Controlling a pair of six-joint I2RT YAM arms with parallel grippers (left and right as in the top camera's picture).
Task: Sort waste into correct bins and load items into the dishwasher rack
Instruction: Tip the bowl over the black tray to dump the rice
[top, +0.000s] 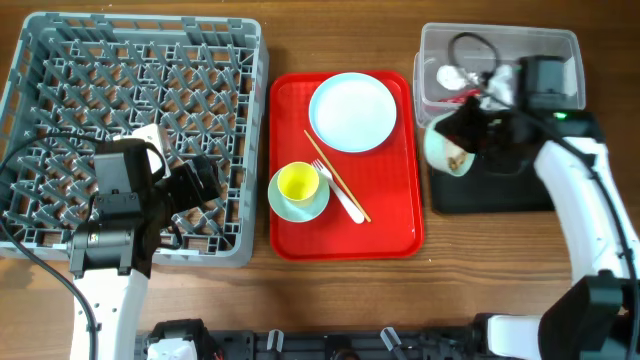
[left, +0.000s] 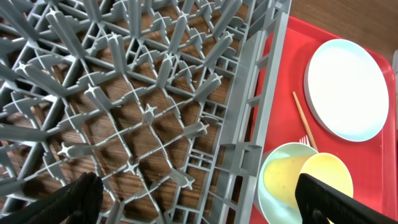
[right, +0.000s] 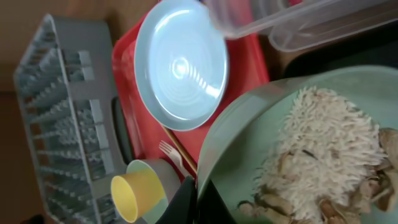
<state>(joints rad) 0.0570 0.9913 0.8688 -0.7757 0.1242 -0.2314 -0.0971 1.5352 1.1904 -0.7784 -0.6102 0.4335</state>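
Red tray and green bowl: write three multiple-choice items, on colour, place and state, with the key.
1. The tray under the plate is: A red; B black; C grey.
2. The yellow cup sits: A on the plate; B in the light blue saucer-bowl; C straight on the tray.
3. The pale green bowl is: A empty on the tray; B held tilted by the right gripper, rice inside; C upside down on the plate.
Key: 1 A, red shows around the plate; 2 B, a blue rim rings the cup; 3 B, rice lies in the gripped bowl.
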